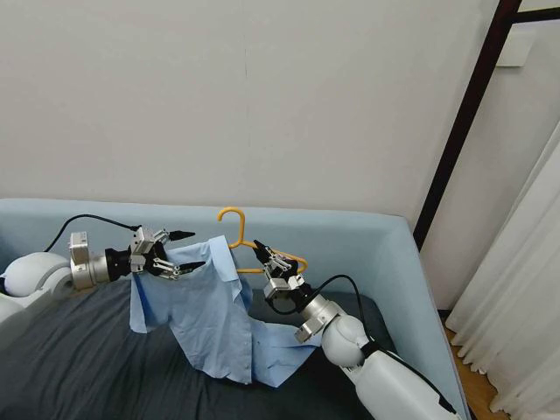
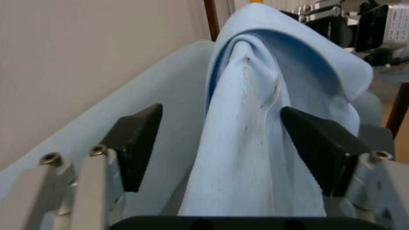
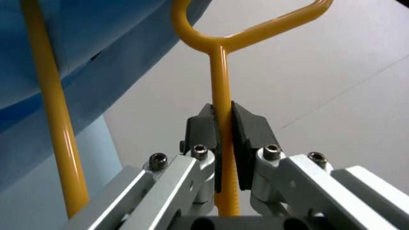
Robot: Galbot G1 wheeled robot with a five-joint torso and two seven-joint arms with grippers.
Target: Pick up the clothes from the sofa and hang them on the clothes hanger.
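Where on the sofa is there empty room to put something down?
The dark seat is bare at the robot's left, below the left hand and beside the blue shirt. The middle is crowded: shirt, yellow hanger and right hand.

No writing, label, brand, number or sign can be read on the blue shirt [image 1: 210, 306], the yellow hanger [image 1: 240, 229], the sofa [image 1: 87, 215] or the wall [image 1: 262, 87].

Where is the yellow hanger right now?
Head view, middle: the yellow hanger is up in front of the sofa back, the right gripper shut on its bar, the blue shirt draped on its left end beside the open left gripper.
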